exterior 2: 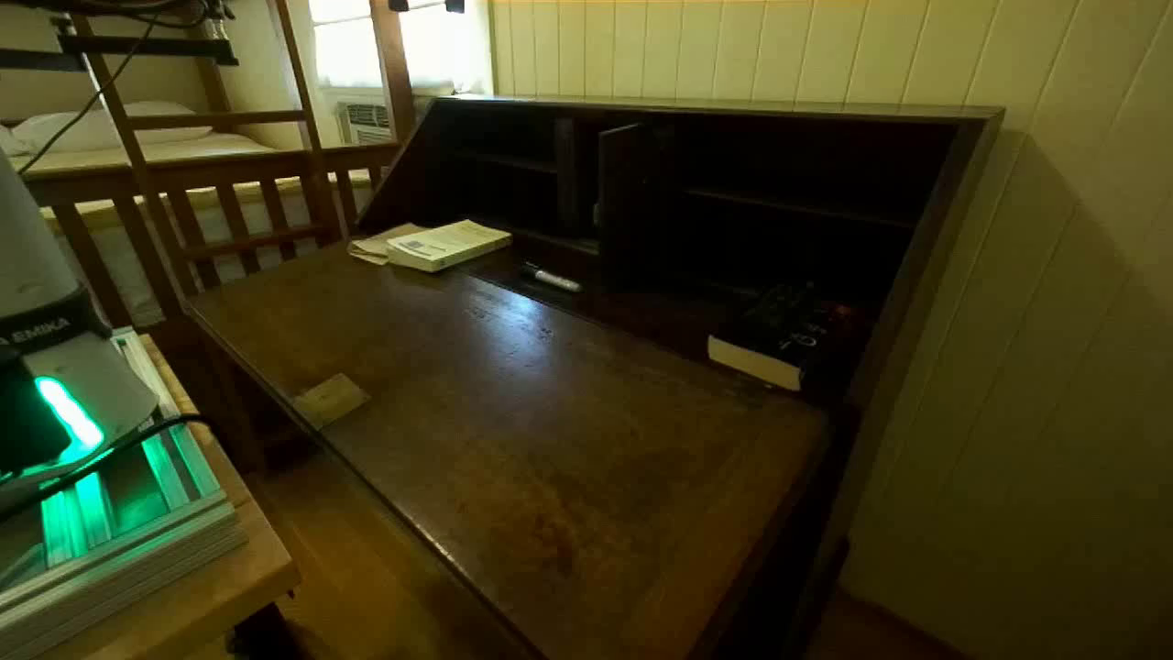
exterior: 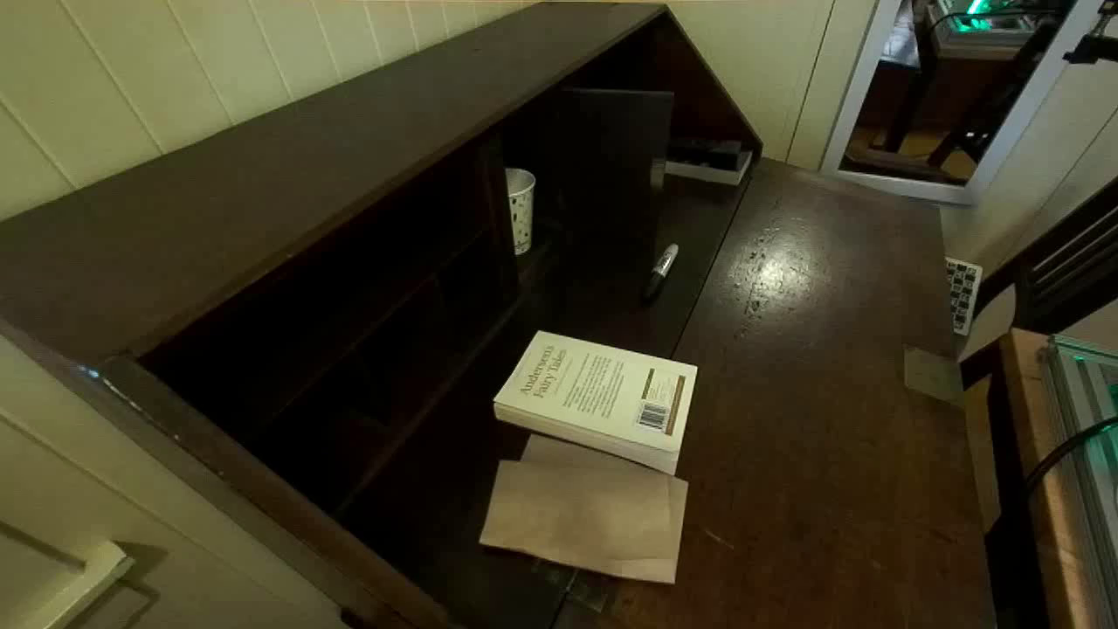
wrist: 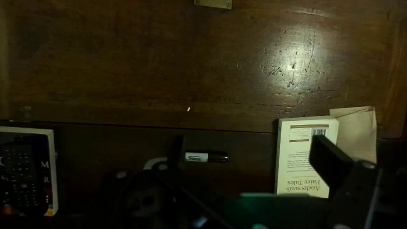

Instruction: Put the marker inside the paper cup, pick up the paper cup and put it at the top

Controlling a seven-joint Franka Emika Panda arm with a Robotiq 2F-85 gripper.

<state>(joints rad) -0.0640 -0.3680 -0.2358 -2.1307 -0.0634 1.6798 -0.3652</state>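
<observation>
The marker (exterior: 662,273), grey-white with a black cap, lies on the dark desk surface in front of the shelf unit; the wrist view also shows the marker (wrist: 206,156). Inside a compartment of the unit stands the white speckled paper cup (exterior: 521,214), upright, its left side partly covered by a divider. The top (exterior: 349,122) is the long dark-brown board over the compartments. In the wrist view my gripper (wrist: 248,144) is open, its fingers wide apart with nothing held. It hangs above the desk, its left finger (wrist: 175,149) overlapping the marker's end in the picture.
A white book (exterior: 603,393) lies beside a folded brown paper (exterior: 585,515). An open dark door (exterior 2: 623,202) juts out of the unit near the cup. At the desk's far end a dark book (wrist: 47,152) carries a remote control (wrist: 22,175).
</observation>
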